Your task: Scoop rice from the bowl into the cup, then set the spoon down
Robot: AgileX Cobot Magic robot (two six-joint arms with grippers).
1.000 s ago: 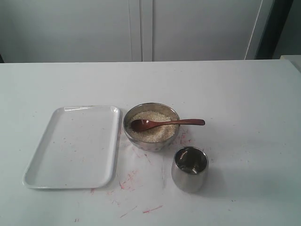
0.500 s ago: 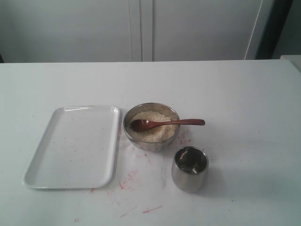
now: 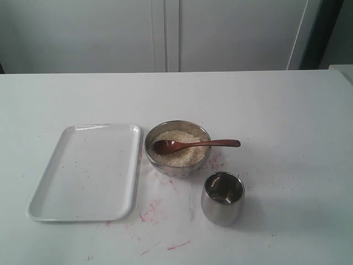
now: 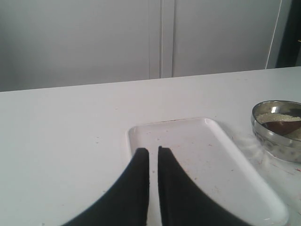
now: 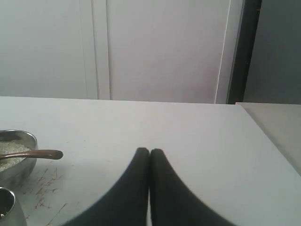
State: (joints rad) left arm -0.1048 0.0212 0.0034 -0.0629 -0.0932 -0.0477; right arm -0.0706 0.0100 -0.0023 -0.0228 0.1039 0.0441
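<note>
Right hand (image 5: 150, 151) is being held shut and empty; the left hand (image 4: 153, 149) is nearly shut, a thin slit showing. The spoon (image 3: 193, 144) is lying with its scoop on the rice (image 3: 182, 157) in the bowl (image 3: 176, 168), mid-counter (image 3: 276, 110). Its handle is pointing toward the counter's right edge, so the right hand is judged nearer. The cup (image 3: 222, 207) is standing just beside the bowl. No writing is showing.

Shiny steel bowl (image 3: 176, 169); spoon (image 3: 194, 144) seemingly wood.
</note>
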